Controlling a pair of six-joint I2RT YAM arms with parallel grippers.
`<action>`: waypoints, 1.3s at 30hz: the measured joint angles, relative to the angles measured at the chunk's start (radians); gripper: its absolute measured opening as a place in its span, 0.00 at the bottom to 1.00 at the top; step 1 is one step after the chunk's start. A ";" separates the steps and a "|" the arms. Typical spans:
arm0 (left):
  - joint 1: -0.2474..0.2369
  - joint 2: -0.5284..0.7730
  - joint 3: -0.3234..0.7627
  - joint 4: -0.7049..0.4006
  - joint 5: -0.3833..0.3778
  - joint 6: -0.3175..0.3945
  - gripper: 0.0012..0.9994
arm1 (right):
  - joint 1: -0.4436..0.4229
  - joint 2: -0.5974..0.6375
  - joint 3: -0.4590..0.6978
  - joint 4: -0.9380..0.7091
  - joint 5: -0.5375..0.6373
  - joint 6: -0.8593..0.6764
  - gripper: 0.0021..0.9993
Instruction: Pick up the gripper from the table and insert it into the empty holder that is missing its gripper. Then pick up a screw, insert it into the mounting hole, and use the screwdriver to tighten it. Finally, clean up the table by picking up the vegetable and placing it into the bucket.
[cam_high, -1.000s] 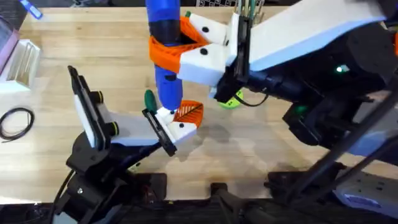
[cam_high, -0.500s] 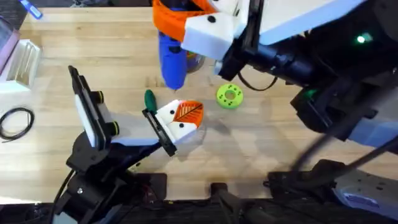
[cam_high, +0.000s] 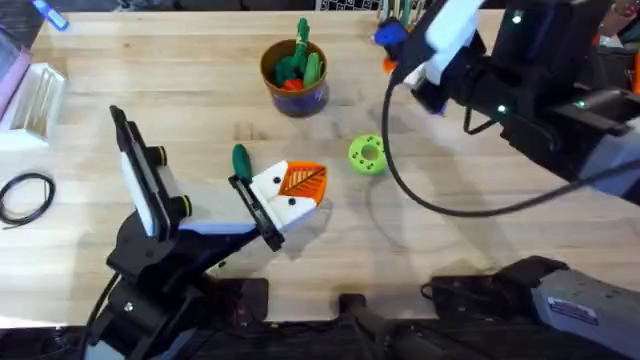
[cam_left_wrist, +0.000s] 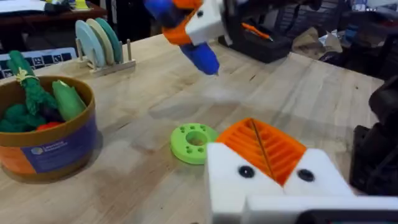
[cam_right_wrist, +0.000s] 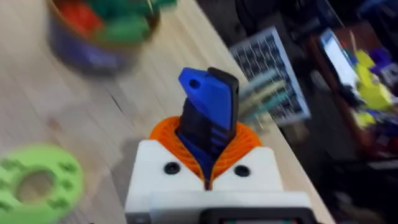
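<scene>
Lifted clear of the left gripper where it stood a second ago, the right gripper now hangs far beyond it, past the green disc and to the side of the bucket. Its orange pads are closed on the screwdriver, whose blue handle sticks up between them in the right wrist view; in the left wrist view the tip points down at the bare table, touching nothing. That retreat uncovers the bucket, hidden behind the arm before, and it already holds several green and red toy pieces. The left gripper has not shifted: it lies low, just this side of the green disc, its fingers close together with nothing between them, their faces turned up, presumably to keep the mounting hole reachable from above. Both white mounts carry orange ribbed fingers, so the gripper appears seated in the holder, and each dark hole in the left wrist view looks filled, though whether a screw sits fully tight cannot be told. The vegetable lies just beside the left gripper, on the side away from the green disc, not yet in the bucket. Judging from this, tightening seems over and the tool is being carried off, leaving the cleanup step to do.
</scene>
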 joint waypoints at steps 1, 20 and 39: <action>0.000 0.000 0.000 0.000 0.000 0.000 0.00 | -0.018 0.019 0.000 -0.012 0.033 -0.065 0.02; 0.000 0.000 0.000 0.000 0.000 0.000 0.00 | -0.090 0.369 0.020 -0.183 0.233 -0.596 0.02; 0.000 0.000 0.000 0.000 0.000 0.000 0.00 | -0.046 0.303 0.060 -0.325 0.225 -0.470 0.99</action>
